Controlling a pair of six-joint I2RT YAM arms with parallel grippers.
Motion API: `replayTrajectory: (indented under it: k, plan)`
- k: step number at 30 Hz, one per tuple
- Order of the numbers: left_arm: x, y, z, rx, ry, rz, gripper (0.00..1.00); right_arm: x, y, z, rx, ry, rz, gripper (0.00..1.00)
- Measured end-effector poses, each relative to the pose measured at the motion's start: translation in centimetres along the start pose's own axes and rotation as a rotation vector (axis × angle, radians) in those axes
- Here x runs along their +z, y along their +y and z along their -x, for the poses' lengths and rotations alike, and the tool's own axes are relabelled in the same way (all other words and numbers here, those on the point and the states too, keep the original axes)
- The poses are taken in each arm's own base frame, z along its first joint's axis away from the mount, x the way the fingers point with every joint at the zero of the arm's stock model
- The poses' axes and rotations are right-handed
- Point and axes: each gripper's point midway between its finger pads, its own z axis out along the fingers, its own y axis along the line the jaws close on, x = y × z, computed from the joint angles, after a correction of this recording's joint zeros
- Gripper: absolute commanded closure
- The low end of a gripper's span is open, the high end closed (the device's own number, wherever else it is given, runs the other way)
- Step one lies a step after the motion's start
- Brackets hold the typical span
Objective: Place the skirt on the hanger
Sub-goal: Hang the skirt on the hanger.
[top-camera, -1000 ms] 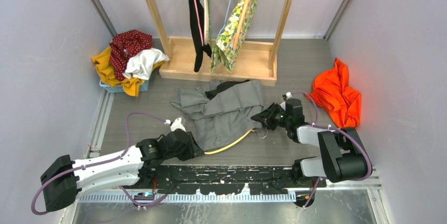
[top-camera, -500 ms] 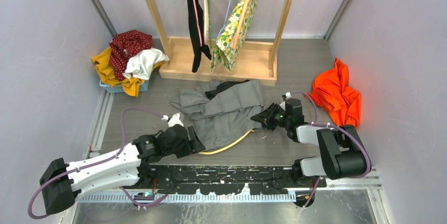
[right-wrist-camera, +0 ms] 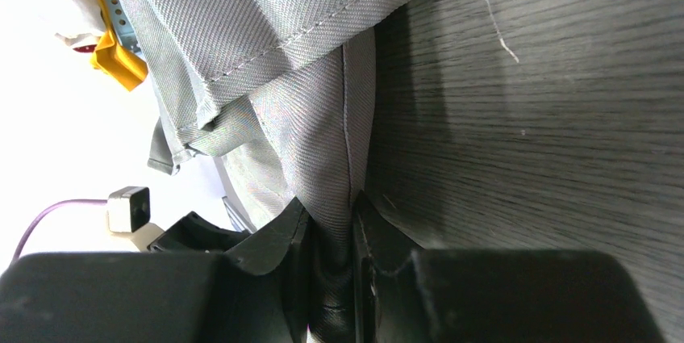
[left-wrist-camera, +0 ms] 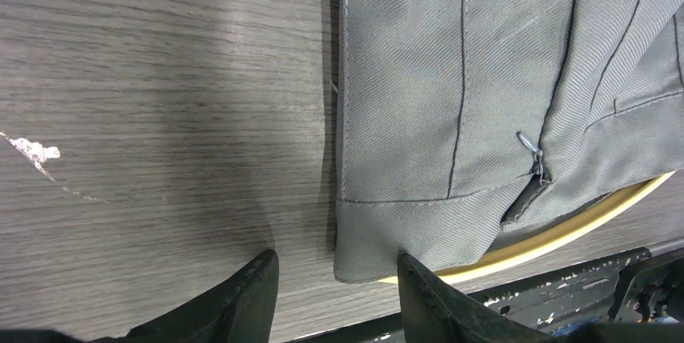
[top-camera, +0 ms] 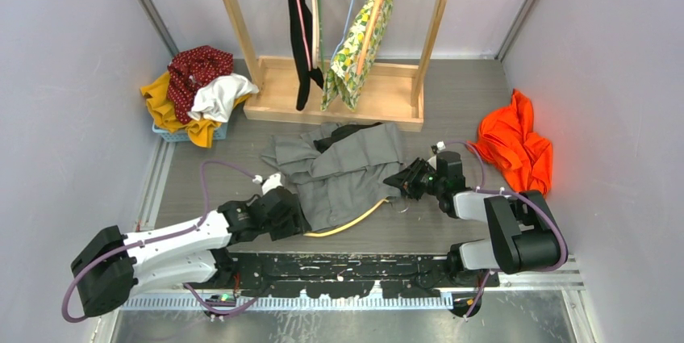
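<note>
In the top view, the left gripper (top-camera: pixel 290 212) has just changed. A second ago it sat on the near-left corner of the grey skirt (top-camera: pixel 351 169) with narrower jaws. Now its jaws stand open, at 7 o'clock of the skirt. The skirt lies spread in the middle of the desk (top-camera: pixel 468 93), and the yellow hanger (top-camera: pixel 355 220) shows from under its 6 o'clock edge. The right gripper (top-camera: pixel 403 180) has not moved from the 3 o'clock edge.

In the left wrist view, the fingers (left-wrist-camera: pixel 242 299) are apart. The waistband corner lies on the desk just beyond them, untouched.

In the right wrist view, the fingers (right-wrist-camera: pixel 278 250) are closed on a fold of the skirt.

I judge that the left side was released for a new grip. The hanger seems to be still under the skirt, so most of the task remains.
</note>
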Motion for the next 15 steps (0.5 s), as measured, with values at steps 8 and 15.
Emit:
replayTrajectory:
  k: [8, 15]
  plan:
    - [0.5, -0.1, 0.6, 0.011, -0.006, 0.018, 0.49, 0.0, -0.2, -0.2, -0.001, 0.002, -0.002, 0.99]
    - [1.5, -1.2, 0.9, 0.027, 0.0, 0.013, 0.64, -0.1, -0.2, -0.2, -0.003, 0.003, 0.001, 0.99]
